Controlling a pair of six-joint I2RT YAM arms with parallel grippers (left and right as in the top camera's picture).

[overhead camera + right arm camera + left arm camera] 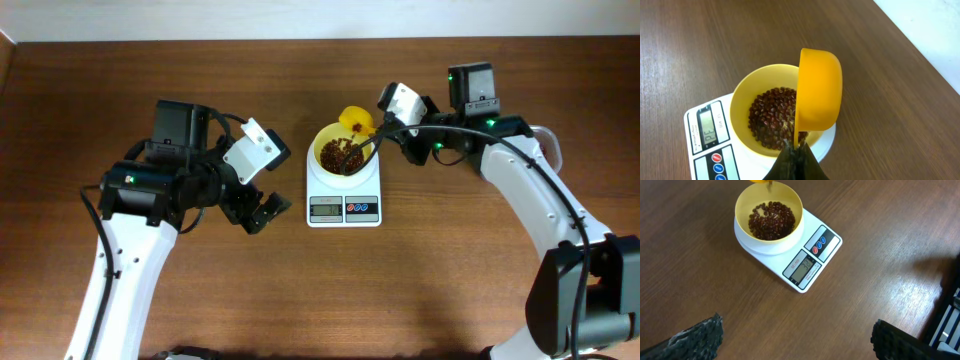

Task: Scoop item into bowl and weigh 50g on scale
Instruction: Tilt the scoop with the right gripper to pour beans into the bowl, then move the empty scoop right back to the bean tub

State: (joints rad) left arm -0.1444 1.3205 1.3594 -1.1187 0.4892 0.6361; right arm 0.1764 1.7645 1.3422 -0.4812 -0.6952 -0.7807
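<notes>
Scale (345, 196): white, standing flat on the brown tabletop (480, 290) at mid-frame in the overhead view. Its display (325, 209) and red and blue buttons (362, 209) sit along its 6 o'clock edge. Digits are lit but cannot be read with certainty.

Bowl (322, 148): pale yellow, upright, centred on the scale's round platform.

Beans (341, 155): dark reddish-brown, lying in a loose pile that covers the bottom of the bowl. No stray beans can be made out on the tabletop.

Right pincer (380, 138): at 2 o'clock of the bowl, drawn narrow and clamped on the thin handle of a yellow scoop (354, 120). In the right wrist view the scoop's cup is tipped on edge, its hollow turned toward the bowl, above the bowl's rim. Contact between scoop and rim cannot be determined.

Left pincer (264, 212): at 9 o'clock of the scale, near it but apart, fingers spread wide, gripping nothing, touching neither scale nor bowl.
</notes>
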